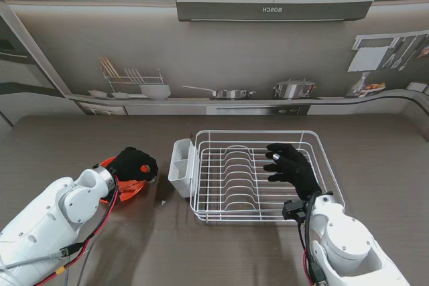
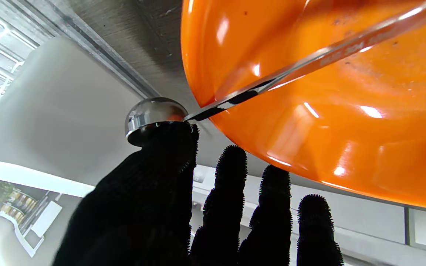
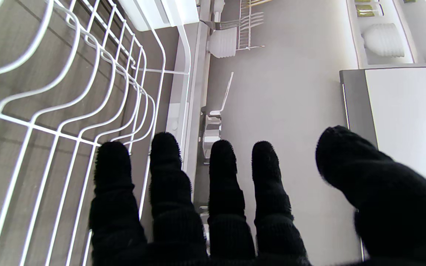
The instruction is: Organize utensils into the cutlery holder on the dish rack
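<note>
**Spoon held over the orange plate; cutlery holder waits unfilled**

Nearest to the stand, the two white arms are seen rising from the bottom corners. The left hand (image 1: 134, 163) is laid over an orange plate (image 1: 127, 189) on the table, to the left of the dish rack (image 1: 258, 173). In the left wrist view the thumb (image 2: 161, 166) and index finger are pressed against the bowl of a metal spoon (image 2: 154, 114), while the other fingers are extended straight and slightly spread; the spoon is judged to be held by its bowl. The spoon is a polished steel one, its rounded bowl projecting past the plate's rim and its slim handle reaching over the glossy orange surface. It was probably taken by the bowl end because that end overhung the rim and could be caught from underneath.

Farther out, the right hand (image 1: 293, 167) is held over the right half of the rack with its fingers extended and apart, holding nothing; it is judged to be parked clear of the left arm's path.

The white cutlery holder (image 1: 181, 166) is hung on the rack's left side, close to the plate, so only a short carry is needed. Nothing stands in it.
</note>
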You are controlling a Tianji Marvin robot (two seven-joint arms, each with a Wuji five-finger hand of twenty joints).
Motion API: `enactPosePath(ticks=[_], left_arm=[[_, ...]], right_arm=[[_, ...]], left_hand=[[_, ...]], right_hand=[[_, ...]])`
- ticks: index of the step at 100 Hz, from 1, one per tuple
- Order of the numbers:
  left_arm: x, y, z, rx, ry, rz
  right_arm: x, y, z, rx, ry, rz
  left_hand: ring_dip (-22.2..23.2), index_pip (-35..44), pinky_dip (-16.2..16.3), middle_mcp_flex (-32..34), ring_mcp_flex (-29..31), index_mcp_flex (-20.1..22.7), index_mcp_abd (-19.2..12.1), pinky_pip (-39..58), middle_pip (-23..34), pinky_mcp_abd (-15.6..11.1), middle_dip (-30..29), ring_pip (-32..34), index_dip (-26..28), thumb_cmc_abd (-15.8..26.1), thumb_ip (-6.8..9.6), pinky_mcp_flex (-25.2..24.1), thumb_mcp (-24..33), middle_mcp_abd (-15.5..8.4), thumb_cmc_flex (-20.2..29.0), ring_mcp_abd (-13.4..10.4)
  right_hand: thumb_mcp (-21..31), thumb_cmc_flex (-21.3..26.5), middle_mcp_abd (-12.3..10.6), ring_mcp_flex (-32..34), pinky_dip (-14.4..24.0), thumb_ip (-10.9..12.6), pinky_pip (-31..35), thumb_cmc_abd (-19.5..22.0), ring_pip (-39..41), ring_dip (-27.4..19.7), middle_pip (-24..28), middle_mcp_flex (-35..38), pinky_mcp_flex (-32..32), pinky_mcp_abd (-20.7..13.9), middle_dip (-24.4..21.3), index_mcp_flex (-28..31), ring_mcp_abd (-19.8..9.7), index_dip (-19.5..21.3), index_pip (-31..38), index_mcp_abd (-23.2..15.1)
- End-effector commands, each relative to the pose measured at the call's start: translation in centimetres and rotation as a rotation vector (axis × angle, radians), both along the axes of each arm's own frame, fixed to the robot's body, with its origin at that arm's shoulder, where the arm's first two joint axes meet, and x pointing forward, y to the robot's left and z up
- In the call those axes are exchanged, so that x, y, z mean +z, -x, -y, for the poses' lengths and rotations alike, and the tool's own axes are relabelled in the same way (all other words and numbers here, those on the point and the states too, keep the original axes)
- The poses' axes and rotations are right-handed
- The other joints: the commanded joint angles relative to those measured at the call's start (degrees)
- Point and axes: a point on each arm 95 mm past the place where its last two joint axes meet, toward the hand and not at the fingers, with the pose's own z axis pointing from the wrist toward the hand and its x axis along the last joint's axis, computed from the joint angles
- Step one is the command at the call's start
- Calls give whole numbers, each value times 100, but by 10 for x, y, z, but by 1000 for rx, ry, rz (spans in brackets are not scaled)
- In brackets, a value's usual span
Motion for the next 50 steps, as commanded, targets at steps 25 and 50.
enactPosePath(ticks=[25,50], left_arm=[[0,3,0,9,14,-15],[4,5,-3,32,42,2]], right_arm=[[-1,2,-4,18,-8,-8],[-2,2,-5,19,-8,-11]], left_hand=[[75,1068,-52,-50,-4,-213,-252,105,98,-115,157,92,792,623,-42,-142,-137,-94,559,-68],[85,1278,-23,-45,1,-350,-192,115,184,-138,674,111,973,674,-90,-130,-152,-101,617,-73]], right_hand=[[-92,-160,14,169,48,27,-17,91,45,53,16,126,55,123,-25,-19,24,-100,38,-27],[-70,-166,15,172,48,32,-17,123,47,53,16,121,56,129,-25,-21,19,-101,35,-20]])
